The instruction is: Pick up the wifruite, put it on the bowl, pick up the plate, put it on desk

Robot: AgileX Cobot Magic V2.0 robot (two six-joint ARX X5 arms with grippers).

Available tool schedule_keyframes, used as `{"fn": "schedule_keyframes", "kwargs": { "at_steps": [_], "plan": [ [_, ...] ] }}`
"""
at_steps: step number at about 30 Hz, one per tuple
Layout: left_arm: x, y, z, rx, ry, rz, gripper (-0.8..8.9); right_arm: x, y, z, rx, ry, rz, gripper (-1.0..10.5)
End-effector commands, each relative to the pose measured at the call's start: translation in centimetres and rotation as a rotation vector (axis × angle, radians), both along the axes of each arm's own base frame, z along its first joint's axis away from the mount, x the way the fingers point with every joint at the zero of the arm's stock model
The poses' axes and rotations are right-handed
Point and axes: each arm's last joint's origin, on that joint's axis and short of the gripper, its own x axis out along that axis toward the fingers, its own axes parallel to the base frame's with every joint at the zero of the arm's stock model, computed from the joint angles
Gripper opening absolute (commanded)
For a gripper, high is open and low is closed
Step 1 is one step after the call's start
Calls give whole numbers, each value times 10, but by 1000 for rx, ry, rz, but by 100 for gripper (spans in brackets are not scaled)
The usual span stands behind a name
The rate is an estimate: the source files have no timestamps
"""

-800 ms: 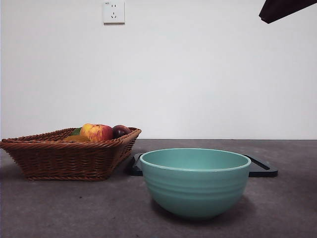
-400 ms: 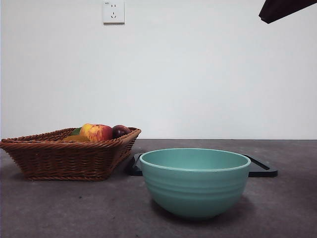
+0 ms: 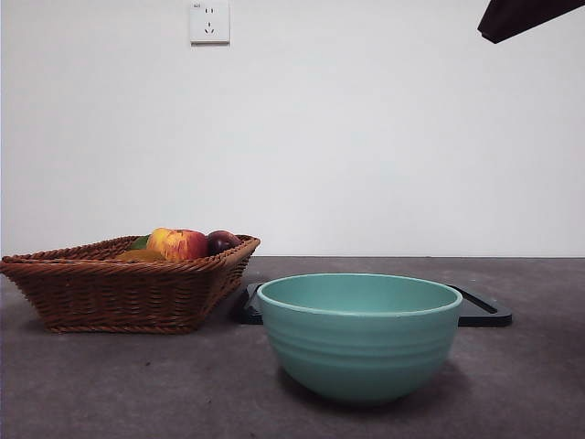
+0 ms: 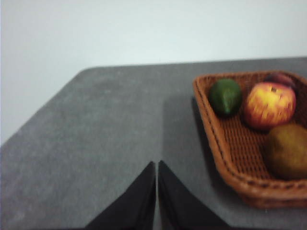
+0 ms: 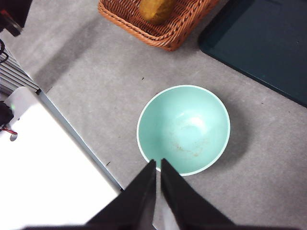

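Note:
The wifruite (image 4: pixel 288 151), a small rounded orange-brown fruit, lies in a wicker basket (image 3: pixel 119 293) at the left. It shows in the right wrist view (image 5: pixel 156 8), and just over the basket rim in the front view (image 3: pixel 139 255). The mint-green bowl (image 3: pixel 359 334) stands empty on the desk (image 3: pixel 137 384); it also shows in the right wrist view (image 5: pixel 183 128). A dark flat plate (image 3: pixel 483 312) lies behind it. My left gripper (image 4: pixel 157 164) is shut and empty over bare desk beside the basket. My right gripper (image 5: pixel 158 162) is shut and empty, high above the bowl's near rim.
The basket also holds a red-and-yellow apple (image 4: pixel 269 104), a dark plum (image 3: pixel 222 241) and a green fruit (image 4: pixel 225 96). A black arm tip (image 3: pixel 526 16) shows at the top right corner. A white unit (image 5: pixel 48 177) sits off the desk edge.

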Motion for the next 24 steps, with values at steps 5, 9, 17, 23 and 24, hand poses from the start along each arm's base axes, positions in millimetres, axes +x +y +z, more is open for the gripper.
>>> {"fn": "schedule_keyframes", "kwargs": {
  "at_steps": [5, 9, 17, 23, 24],
  "plan": [
    [-1, 1, -10, 5, 21, 9, 7, 1, 2, 5, 9, -21, 13, 6],
    [-2, 1, -14, 7, 65, 9, 7, 1, 2, 5, 9, -21, 13, 6],
    [-2, 1, -14, 6, 64, 8, 7, 1, 2, 5, 9, -21, 13, 6],
    [-2, 1, -14, 6, 64, 8, 7, 1, 2, 5, 9, -22, 13, 6],
    [-2, 1, -14, 6, 64, 8, 7, 1, 2, 5, 9, -22, 13, 6]
  ]
}}
